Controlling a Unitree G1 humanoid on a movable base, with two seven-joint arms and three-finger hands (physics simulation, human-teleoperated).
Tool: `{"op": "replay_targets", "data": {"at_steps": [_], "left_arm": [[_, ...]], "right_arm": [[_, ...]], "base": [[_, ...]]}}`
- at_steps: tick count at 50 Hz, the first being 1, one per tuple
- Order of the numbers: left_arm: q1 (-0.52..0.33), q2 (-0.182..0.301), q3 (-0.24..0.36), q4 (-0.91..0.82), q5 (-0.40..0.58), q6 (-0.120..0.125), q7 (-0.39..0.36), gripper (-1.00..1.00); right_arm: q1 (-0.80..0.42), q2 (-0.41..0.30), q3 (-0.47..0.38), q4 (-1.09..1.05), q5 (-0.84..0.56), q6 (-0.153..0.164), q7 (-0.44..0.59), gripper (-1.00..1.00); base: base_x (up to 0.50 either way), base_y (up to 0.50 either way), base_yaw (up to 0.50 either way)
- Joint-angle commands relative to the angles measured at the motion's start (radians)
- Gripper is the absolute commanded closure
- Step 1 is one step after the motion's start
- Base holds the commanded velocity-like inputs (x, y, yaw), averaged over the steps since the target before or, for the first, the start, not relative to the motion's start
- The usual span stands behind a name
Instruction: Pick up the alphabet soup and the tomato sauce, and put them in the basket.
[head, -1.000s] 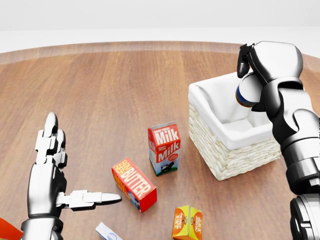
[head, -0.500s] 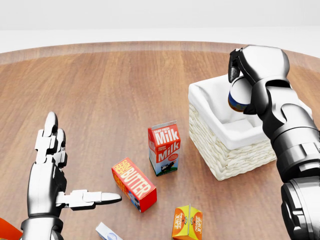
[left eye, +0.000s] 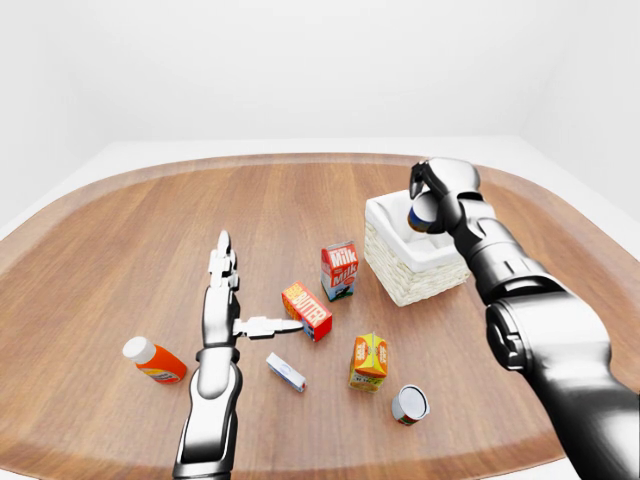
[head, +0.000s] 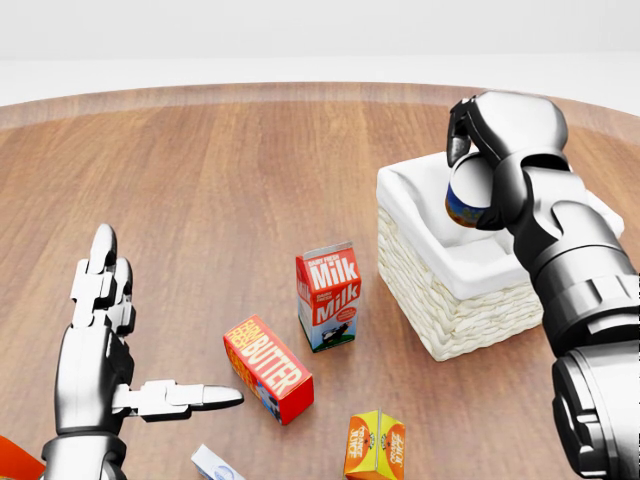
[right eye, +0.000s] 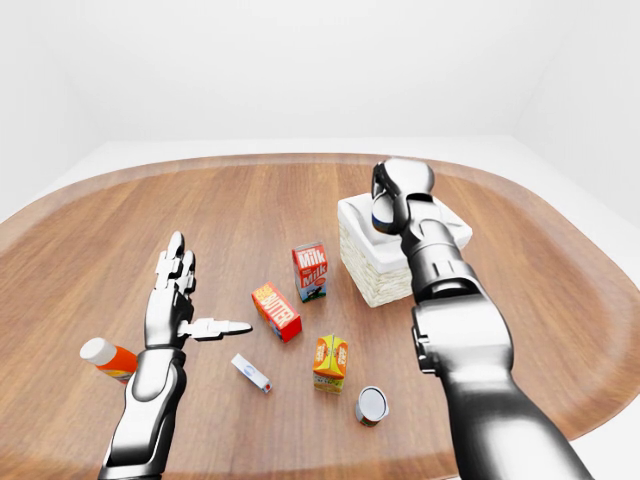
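Soup or sauce can (head: 468, 195), which of the two I cannot tell from its label, sits gripped in the right hand (head: 490, 150), fingers curled round its upper part, and hangs over the open top of the basket (head: 455, 320). It is held on its side above the white lining, apparently so that it can drop or be lowered straight in without catching the rim. A second can (left eye: 409, 404) stands upright on the table (head: 200, 180) near the bottom of the left-eye view, well apart from the basket; it is likely the other item still to be collected.

The left hand (head: 105, 345) is held on edge over the table, fingers straight and thumb pointing out toward the butter box (head: 268, 368), holding nothing. It seems parked clear of the work.

The milk carton (head: 328, 296), the small juice carton (head: 374, 444) and the bottle (left eye: 153, 361) lie untouched on the wood.

Compared with a second ago, the right hand has carried the can leftward in the head view, from over the basket's middle to a position nearer its left side. The left hand has not moved.
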Motion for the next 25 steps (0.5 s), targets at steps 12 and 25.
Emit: {"op": "replay_targets", "data": {"at_steps": [12, 25], "left_arm": [[0.005, -0.001, 0.009, -0.019, -0.022, 0.000, -0.008, -1.00], [0.002, -0.001, 0.010, -0.010, -0.023, 0.000, -0.006, -1.00]], "right_arm": [[0.034, 0.005, -0.005, 0.002, 0.005, 0.063, -0.014, 1.00], [0.041, -0.002, -0.007, 0.001, 0.016, 0.066, -0.018, 1.00]], "base": [[0.00, 0.00, 0.00], [0.00, 0.00, 0.00]]}}
